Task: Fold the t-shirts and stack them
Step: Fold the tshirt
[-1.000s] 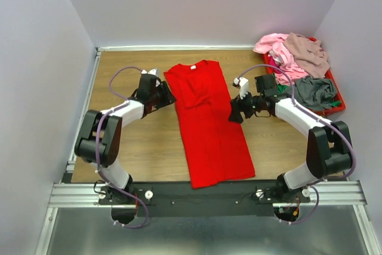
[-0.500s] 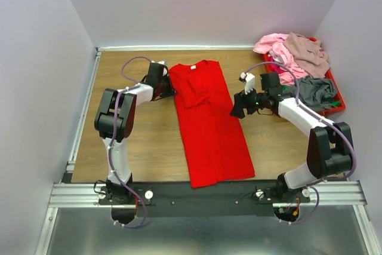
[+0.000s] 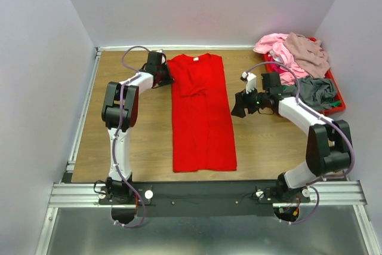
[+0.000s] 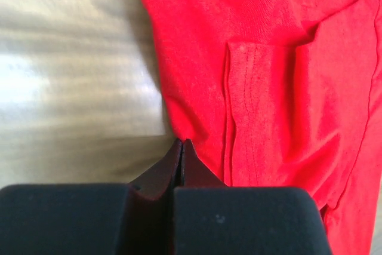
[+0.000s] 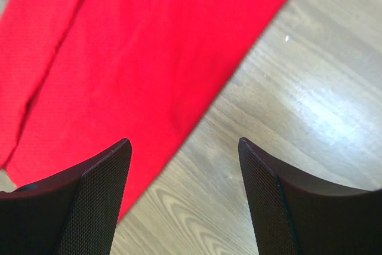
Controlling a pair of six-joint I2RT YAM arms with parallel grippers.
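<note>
A bright red t-shirt point(image 3: 200, 117) lies flat and lengthwise in the middle of the wooden table, sleeves folded in, collar at the far end. My left gripper point(image 3: 165, 76) sits at its upper left edge. In the left wrist view the jaws are pressed together, and the tips point(image 4: 181, 141) pinch the rim of the red fabric point(image 4: 268, 88). My right gripper point(image 3: 237, 110) hovers open above the shirt's right edge. Its fingers straddle the shirt's edge point(image 5: 119, 46), with nothing between them point(image 5: 184, 143).
At the back right a red plastic tray point(image 3: 338, 95) holds a heap of other t-shirts: pink point(image 3: 276, 49), mauve-beige point(image 3: 307, 52) and grey point(image 3: 314, 91). Walls close the table on three sides. The arm bases stand along the near rail.
The left gripper shut at the shirt's upper left edge and moved toward the far side. The red t-shirt swung from slanted to straight. The right gripper drew slightly back, still open.
</note>
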